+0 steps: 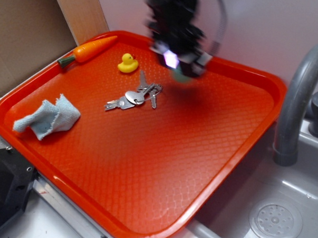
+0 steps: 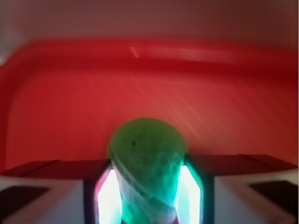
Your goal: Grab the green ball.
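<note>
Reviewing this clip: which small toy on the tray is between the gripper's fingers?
The green ball, clamped in the gripper. The yellow duck and carrot lie untouched near the tray's far-left edge.

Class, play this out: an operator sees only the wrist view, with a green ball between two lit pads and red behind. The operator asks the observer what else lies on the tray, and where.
Operator: Anything besides the ball on the tray?
Observer: Yes. A bunch of keys lies near the tray's middle, to the image left of the gripper.
Operator: Anything behind them?
Observer: A yellow duck sits beyond the keys, and a toy carrot rests on the far left rim of the red tray.
Operator: And the near side?
Observer: A crumpled pale blue cloth lies by the left edge; the green ball is far from it.
</note>
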`<state>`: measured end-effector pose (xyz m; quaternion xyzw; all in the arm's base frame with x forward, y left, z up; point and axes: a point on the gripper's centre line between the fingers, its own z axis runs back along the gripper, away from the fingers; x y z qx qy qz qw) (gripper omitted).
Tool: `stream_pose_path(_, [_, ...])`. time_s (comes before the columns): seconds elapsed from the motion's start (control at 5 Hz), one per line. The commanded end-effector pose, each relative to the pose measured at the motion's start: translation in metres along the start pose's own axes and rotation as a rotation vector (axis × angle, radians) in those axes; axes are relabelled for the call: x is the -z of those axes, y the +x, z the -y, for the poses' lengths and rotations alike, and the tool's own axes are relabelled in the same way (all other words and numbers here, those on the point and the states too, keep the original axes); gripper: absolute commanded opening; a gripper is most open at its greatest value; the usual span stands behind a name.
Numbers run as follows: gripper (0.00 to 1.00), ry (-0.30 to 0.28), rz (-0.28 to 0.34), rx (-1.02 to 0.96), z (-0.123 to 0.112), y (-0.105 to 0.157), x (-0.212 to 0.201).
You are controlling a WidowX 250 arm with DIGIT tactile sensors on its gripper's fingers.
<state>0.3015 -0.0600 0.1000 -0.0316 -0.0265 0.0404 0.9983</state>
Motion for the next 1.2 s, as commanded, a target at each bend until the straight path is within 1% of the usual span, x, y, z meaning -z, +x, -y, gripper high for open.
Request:
stream_pose_path(0.0, [0.00, 0.121, 0.023, -0.238, -0.050, -0.063, -0.138])
stream_pose_path(0.2, [0.00, 0.068, -0.010, -0.221, -0.060, -0.079, -0.176])
stream_pose_path(0.4, [0.00, 0.075, 0.006, -0.181, -0.056, -0.081, -0.164])
stream_pose_path(0.6, [0.00, 0.098, 0.021, -0.152, -0.050, -0.083, -0.150])
stream_pose_path(0.8, [0.00, 0.086, 0.010, -0.138, -0.046, -0.086, -0.142])
stream_pose_path(1.0, [0.00, 0.088, 0.015, -0.146, -0.048, -0.084, -0.141])
